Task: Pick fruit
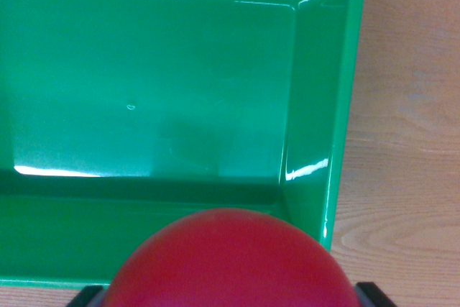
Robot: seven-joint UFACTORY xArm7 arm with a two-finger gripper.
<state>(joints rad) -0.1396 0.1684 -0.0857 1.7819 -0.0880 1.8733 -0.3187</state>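
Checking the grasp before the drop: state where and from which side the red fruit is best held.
Grip the red fruit across its widest middle, coming from above; it is round and smooth. The end effector already flanks it, above the green bin.

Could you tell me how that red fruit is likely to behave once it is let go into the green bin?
The red fruit looks round and smooth, so it would probably roll on the bin's flat glossy floor. The raised walls should stop it. Its even dome suggests it is firm rather than soft, though only the top shows.
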